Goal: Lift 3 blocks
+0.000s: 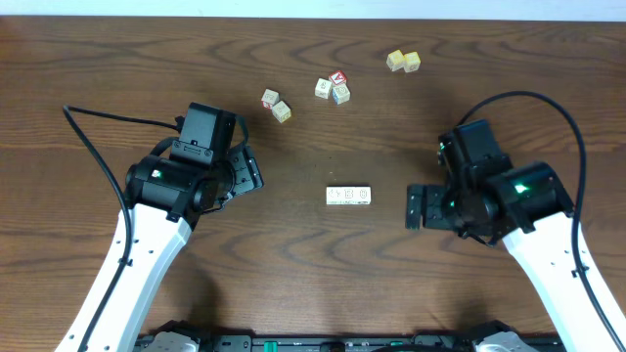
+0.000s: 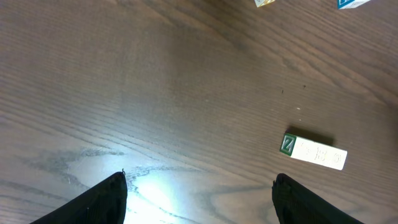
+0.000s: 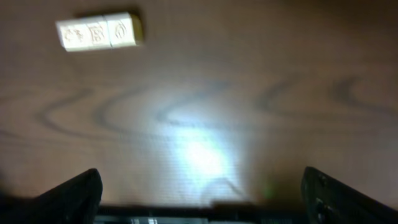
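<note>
Three whitish blocks (image 1: 348, 195) lie touching in a straight row at the middle of the wooden table. The left wrist view shows the row (image 2: 314, 151) ahead and to the right, with a green-printed end face. In the right wrist view the row (image 3: 98, 32) lies far ahead at the upper left. My left gripper (image 1: 250, 170) hovers left of the row, open, with nothing between its fingers (image 2: 200, 186). My right gripper (image 1: 416, 207) hangs just right of the row, also open and empty (image 3: 200, 186).
At the back of the table sit a pair of cubes (image 1: 276, 105), a cluster with a red-topped cube (image 1: 334, 88) and a pale yellow pair (image 1: 403, 62). Two of these cubes (image 2: 265, 2) (image 2: 352, 3) peek in at the left wrist view's top edge.
</note>
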{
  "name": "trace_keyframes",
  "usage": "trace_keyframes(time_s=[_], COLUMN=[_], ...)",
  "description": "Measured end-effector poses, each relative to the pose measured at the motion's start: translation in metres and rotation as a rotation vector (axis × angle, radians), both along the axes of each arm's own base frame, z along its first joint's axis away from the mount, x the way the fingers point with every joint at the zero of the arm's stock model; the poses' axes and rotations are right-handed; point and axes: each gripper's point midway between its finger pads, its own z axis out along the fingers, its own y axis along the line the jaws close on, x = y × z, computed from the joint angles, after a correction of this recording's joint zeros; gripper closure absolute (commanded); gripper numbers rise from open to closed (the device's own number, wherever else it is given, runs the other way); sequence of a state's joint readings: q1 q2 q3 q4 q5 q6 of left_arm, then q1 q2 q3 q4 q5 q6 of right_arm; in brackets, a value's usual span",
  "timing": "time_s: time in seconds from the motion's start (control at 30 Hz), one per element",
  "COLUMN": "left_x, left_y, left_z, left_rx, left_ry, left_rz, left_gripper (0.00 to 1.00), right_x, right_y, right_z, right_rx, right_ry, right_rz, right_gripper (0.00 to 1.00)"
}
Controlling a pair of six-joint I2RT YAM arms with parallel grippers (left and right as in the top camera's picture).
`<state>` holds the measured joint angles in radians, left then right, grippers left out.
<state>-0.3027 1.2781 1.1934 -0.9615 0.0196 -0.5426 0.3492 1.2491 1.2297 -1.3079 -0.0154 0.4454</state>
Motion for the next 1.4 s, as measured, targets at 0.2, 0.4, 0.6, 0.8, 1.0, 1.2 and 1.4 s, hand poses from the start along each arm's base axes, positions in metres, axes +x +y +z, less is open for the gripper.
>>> trace_keyframes(time_s=[0.2,0.4,0.6,0.8,1.0,1.2,1.4], left_x=[0.0,0.0,0.001,0.001,0.001,0.001,0.001], left_y=[0.0,0.0,0.0,0.0,0.0,0.0,0.0], left_z=[0.0,0.001,0.001,0.001,0.001,0.001,0.001], left_rx=[0.0,-0.001,-0.001,-0.001,-0.001,-0.001,-0.001], left_ry=[0.0,-0.002,-0.004,-0.004,-0.004,-0.004,-0.004], left_rz=[0.0,0.0,0.0,0.0,0.0,0.0,0.0], left_gripper=[0.25,0.25,0.25,0.25,0.25,0.24,0.25], right_x=[0.028,0.031,0.023,0.016,0.014,0.011,0.014], right_y=[-0.018,-0.038,-0.05,-0.053,-0.053,-0.054,-0.055], right_z=[0.019,0.028,0.013,0.009,0.014,0.011,0.003], right_rx=[0.066,0.126,0.141,0.153,0.164,0.164,0.161], right_ry=[-0.321,-0.627,-0.839,-1.037,-1.204,-1.275,-1.294], right_rz=[-0.033,-0.039,-0.052,-0.046,-0.031,-0.031,-0.035], right_gripper=[0.01,0.01,0.01,0.01,0.01,0.01,0.01])
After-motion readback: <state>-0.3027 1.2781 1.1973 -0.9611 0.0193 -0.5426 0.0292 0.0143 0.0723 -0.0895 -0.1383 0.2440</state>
